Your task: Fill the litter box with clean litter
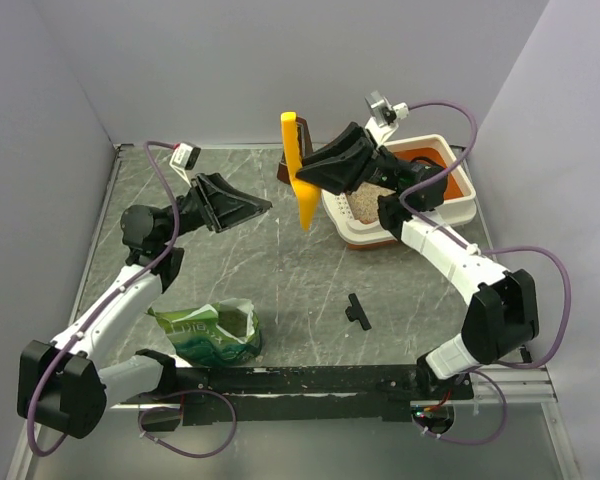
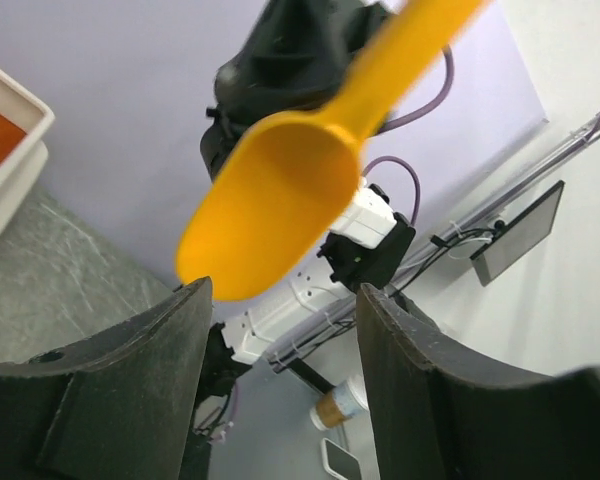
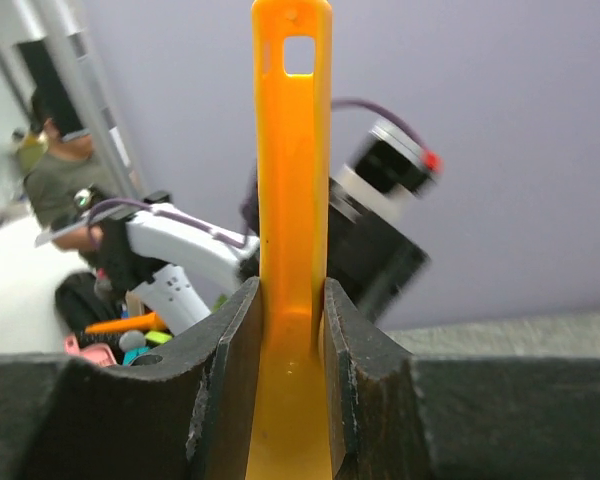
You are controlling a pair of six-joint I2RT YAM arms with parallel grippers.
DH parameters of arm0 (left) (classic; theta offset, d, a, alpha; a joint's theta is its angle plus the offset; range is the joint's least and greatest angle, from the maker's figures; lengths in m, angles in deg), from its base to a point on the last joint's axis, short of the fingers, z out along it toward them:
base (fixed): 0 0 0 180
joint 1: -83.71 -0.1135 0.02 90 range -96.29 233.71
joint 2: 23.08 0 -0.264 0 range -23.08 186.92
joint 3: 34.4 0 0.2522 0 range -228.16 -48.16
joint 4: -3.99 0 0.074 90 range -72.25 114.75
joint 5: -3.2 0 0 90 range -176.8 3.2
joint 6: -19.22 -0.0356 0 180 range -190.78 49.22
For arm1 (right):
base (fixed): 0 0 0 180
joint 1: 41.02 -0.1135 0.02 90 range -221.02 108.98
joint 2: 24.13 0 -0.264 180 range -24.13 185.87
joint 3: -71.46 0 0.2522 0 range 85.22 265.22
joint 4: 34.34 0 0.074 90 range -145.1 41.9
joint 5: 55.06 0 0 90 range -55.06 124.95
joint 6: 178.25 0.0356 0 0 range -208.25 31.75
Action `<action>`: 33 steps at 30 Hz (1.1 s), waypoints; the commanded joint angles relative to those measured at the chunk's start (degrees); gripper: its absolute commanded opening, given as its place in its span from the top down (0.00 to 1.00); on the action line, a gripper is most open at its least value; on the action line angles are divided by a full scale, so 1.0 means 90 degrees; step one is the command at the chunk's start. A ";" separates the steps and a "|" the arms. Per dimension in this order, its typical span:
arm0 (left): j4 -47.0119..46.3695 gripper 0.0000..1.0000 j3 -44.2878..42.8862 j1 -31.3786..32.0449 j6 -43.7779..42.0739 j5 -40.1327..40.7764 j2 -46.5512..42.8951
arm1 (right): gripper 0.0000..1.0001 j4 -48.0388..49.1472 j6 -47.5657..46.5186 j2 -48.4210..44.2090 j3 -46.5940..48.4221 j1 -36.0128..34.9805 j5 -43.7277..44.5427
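**Scoop gripped at the litter box's left edge**

At upper centre, the right gripper (image 1: 305, 182) is clamped on the orange scoop (image 1: 292, 135). The scoop is just left of the litter box (image 1: 458, 214) at upper right, which holds clean litter (image 1: 365, 203). The left gripper (image 1: 263, 206), fingers spread and empty, hangs over the table (image 1: 280, 280) left of centre, apart from the scoop.

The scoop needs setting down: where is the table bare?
Bare: mid-table between the green bag, the small black part and the litter box; also the far-left corner behind the left gripper. Crowded: far right, where the right gripper holds the scoop beside the litter box.
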 commanded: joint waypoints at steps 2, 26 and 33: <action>-0.0618 0.37 0.0184 -0.0032 0.0644 -0.0271 0.0122 | 1.00 0.2638 -0.0239 -0.0029 0.0781 -0.0249 -0.0215; -0.3508 0.41 0.0477 -0.0032 0.2861 -0.0417 0.0854 | 1.00 0.2647 -0.0405 0.1299 0.2734 -0.1314 -0.0499; -0.3694 0.41 0.0497 -0.0032 0.2978 -0.0427 0.0864 | 1.00 0.2648 -0.0502 0.1416 0.2843 -0.1500 -0.0489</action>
